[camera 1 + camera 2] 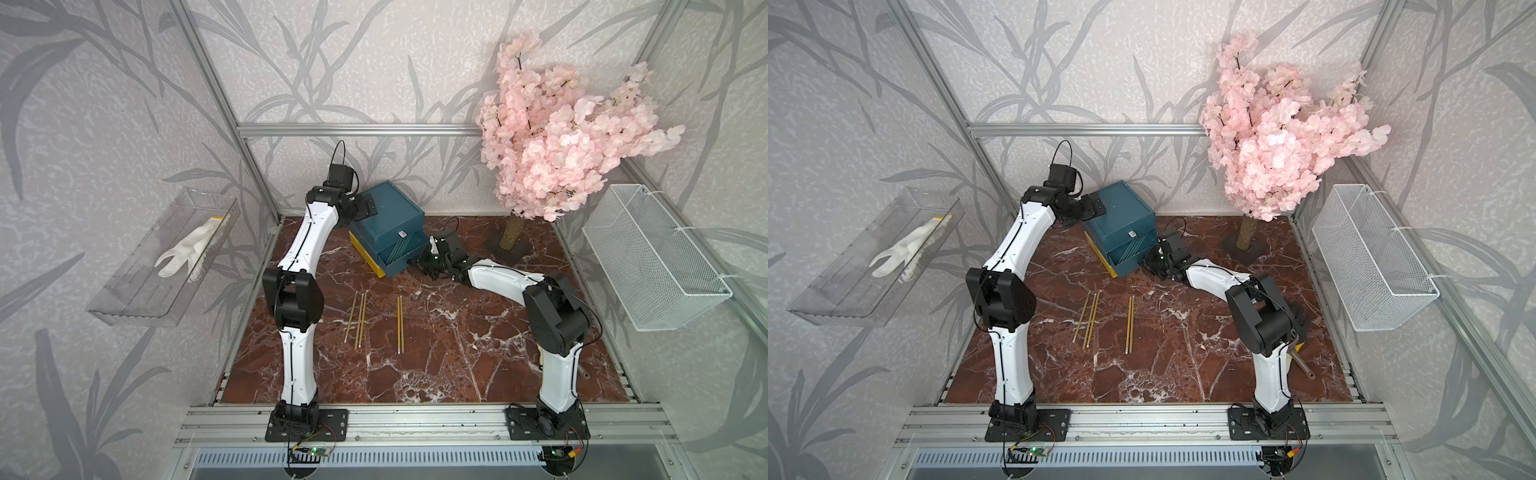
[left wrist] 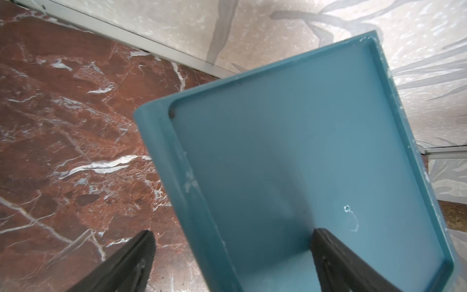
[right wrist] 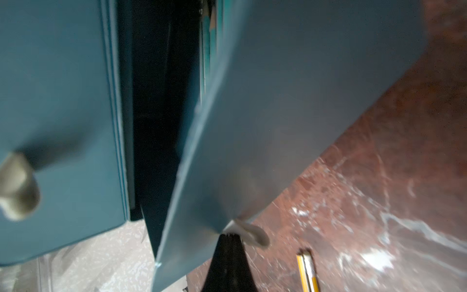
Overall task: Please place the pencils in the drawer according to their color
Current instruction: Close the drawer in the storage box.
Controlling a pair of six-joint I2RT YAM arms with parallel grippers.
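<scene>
The drawer stands at the back of the marble table, its middle teal tier pulled out with teal pencils inside. Several yellow pencils lie in front, a group of three and a pair. My left gripper is open and straddles the box's top left edge, one finger over the top. My right gripper is shut, its tips against the pulled tier's front beside the white pull tab.
A pink blossom tree stands back right, its trunk base close behind the right arm. A white wire basket hangs on the right wall. On the left wall, a clear tray holds a white glove.
</scene>
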